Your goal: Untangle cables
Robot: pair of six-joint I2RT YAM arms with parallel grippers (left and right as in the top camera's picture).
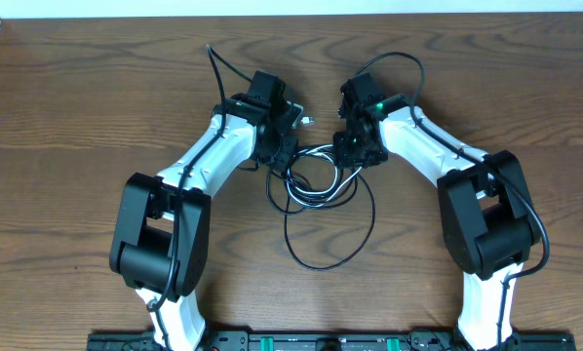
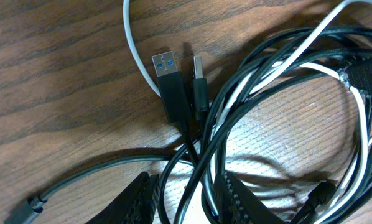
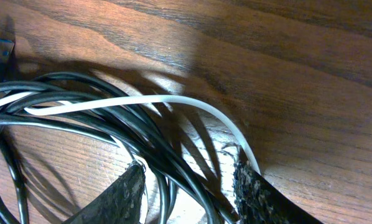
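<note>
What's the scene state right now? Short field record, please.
table: dark wood grain
cables: tangled pile between the two arms, black and white strands
black loop: hangs out of the pile toward the arm bases
USB plug: lying on the table, blue insert
left gripper: open, straddling black strands
right gripper: open, straddling the bundle
white cable: reaches one right fingertip

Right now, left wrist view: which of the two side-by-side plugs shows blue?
The wider black plug, blue inside its metal end; the slimmer plug beside it shows none.
</note>
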